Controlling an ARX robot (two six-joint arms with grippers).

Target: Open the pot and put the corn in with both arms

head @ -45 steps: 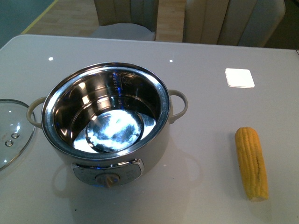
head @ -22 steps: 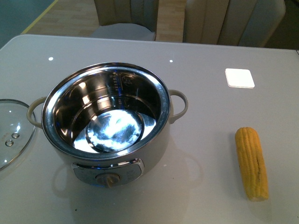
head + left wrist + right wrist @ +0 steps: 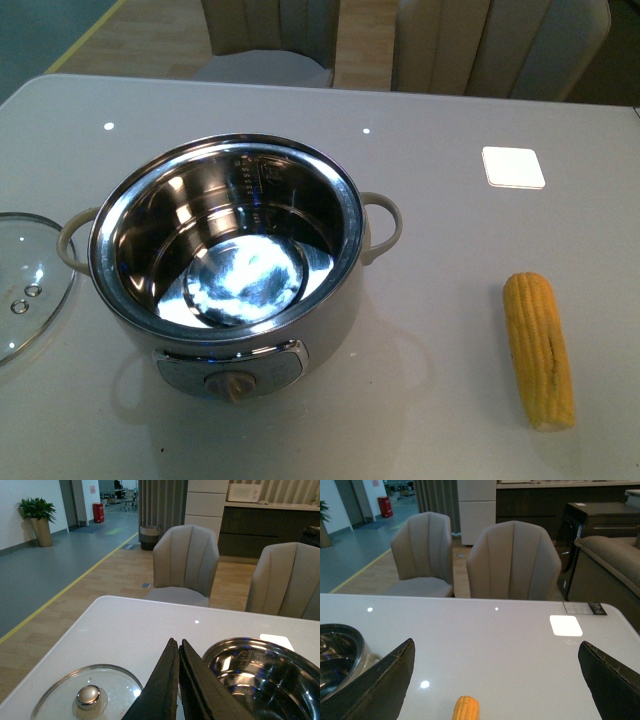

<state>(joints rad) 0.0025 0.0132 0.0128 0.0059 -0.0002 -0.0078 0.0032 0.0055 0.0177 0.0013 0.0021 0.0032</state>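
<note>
Pot (image 3: 338, 298) is seen uncovered, glass lid (image 3: 30, 285) laid beside it. Corn (image 3: 539, 350) is found on the table (image 3: 440, 250), well apart from the pot. Left gripper (image 3: 178, 644) is pressed closed, empty; right gripper (image 3: 496, 647) is spread wide, empty

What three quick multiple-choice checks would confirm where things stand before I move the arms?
1. Where is the corn? A on the table, right of the pot; B inside the pot; C held in a gripper.
2. How many cobs show? A two; B one; C three.
3. The right gripper is: A shut on the corn; B shut, empty; C open.
Answers: A, it lies on bare table apart from the pot; B, a single cob shows; C, its jaws stand wide apart.
</note>
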